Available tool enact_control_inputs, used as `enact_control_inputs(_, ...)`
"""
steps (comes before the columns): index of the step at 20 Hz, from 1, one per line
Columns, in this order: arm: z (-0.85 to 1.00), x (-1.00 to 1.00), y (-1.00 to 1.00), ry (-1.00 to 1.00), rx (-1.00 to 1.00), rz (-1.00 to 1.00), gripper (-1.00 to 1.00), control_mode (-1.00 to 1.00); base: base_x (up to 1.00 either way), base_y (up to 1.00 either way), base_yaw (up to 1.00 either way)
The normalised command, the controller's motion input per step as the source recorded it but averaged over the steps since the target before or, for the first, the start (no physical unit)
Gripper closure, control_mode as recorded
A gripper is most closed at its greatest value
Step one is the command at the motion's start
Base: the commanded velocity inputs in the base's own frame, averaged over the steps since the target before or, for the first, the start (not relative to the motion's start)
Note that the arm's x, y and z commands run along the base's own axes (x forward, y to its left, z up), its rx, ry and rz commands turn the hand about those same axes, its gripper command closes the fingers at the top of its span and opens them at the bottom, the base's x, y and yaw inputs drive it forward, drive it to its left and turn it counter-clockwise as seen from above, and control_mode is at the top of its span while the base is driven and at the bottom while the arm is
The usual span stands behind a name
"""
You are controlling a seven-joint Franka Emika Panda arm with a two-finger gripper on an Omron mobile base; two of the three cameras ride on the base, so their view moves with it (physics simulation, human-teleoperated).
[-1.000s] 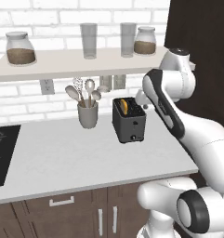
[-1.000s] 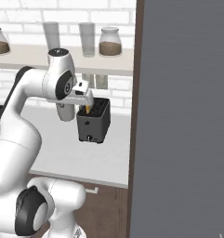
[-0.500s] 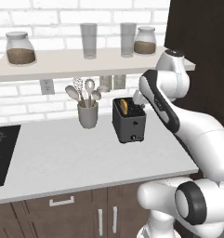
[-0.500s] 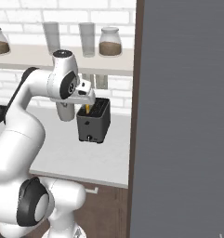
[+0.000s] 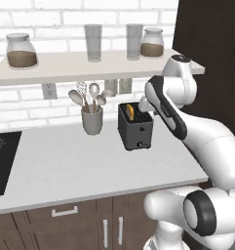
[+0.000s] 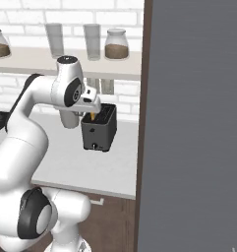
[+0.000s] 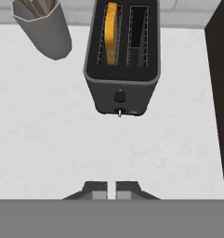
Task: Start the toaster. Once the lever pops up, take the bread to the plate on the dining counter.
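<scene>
1. One slice of bread (image 7: 111, 32) stands on edge in the left slot of the toaster (image 7: 122, 79), its crust rising above the top; the right slot is bare.
2. Toaster position: on the pale table (image 5: 65, 166), just right of the utensil cup (image 5: 91, 119) and under the wall shelf (image 5: 65, 66), with the dark cabinet (image 6: 193, 123) close on its right.
3. Hand (image 7: 110, 189): the two fingertips (image 7: 95, 188) sit almost together with a thin gap, clenched on nothing. In the base views it hangs above the toaster's near end.
4. Key relation: the toaster's narrow control end faces the hand, with a small lever stub (image 7: 119, 113) and the knob below it. The slots' long axis runs straight away from the hand, so the lever lies ahead and below, on the hand's own midline.
5. Judgement: toasting looks not yet started. The coming move probably needs the closed fingertips brought down onto that stub and pressed along the end face.
6. Risk: the stub is tiny, so a slight sideways offset could slide the tips off onto the casing.
</scene>
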Motion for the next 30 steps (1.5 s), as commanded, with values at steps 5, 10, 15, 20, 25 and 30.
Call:
enact_control_inputs(5,-0.24,0.0,0.05,0.0,-0.01,0.0,1.0,-1.0,0.0,0.0,0.0)
enact_control_inputs(10,-0.26,0.0,0.0,0.0,0.0,0.0,1.0,-1.0,0.0,0.0,0.0)
enact_control_inputs(15,-0.27,0.07,0.0,0.0,0.0,0.0,1.0,-1.0,0.0,0.0,0.0)
enact_control_inputs(20,-0.24,0.25,0.0,0.0,0.0,0.0,1.0,-1.0,0.0,0.0,0.0)
enact_control_inputs(25,-0.12,0.28,0.0,0.0,0.0,0.0,1.0,-1.0,0.0,0.0,0.0)
enact_control_inputs(30,-0.05,0.21,0.0,0.0,0.0,0.0,1.0,-1.0,0.0,0.0,0.0)
